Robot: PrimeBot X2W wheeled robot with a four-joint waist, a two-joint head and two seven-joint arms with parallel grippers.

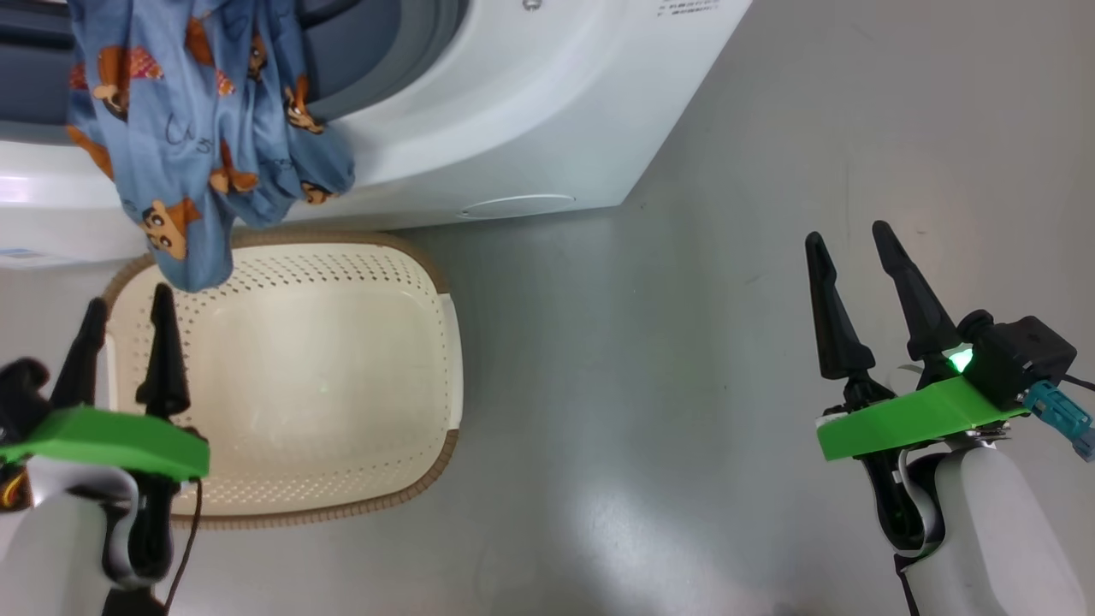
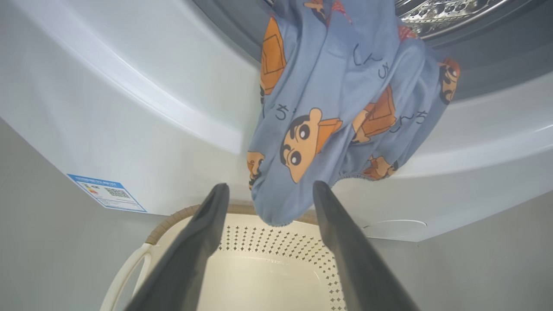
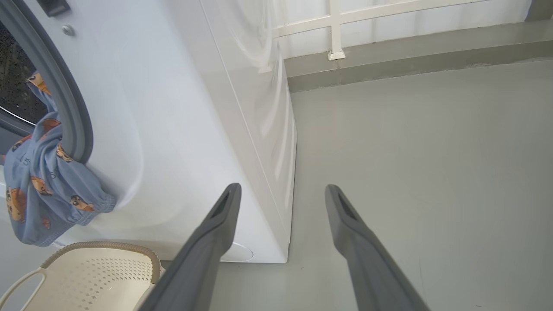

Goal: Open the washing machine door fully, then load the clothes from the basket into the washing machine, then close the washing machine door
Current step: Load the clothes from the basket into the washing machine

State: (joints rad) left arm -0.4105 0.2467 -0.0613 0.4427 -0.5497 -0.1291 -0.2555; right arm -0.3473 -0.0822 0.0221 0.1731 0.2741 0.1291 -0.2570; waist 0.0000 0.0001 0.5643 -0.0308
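clothes (image 1: 205,128) hanging out of the washing machine (image 1: 513,111), both grippers open

head view: blue cartoon-boy-print fold dangles over the far rim of the basket (image 1: 291,393), which sits just in front of the machine; left gripper (image 1: 128,299) spread above the basket's left edge, right gripper (image 1: 847,235) spread over the floor (image 1: 684,385), well apart. left wrist view: fold hangs just beyond the fingertips (image 2: 218,194), not gripped; blue label (image 2: 106,193) lower left. right wrist view: cloth draped over the grey door seal (image 3: 73,121).

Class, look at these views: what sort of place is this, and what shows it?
Probably a laundry area: a white washing machine on a grey floor, clothes hanging from its opening, a basket beneath.
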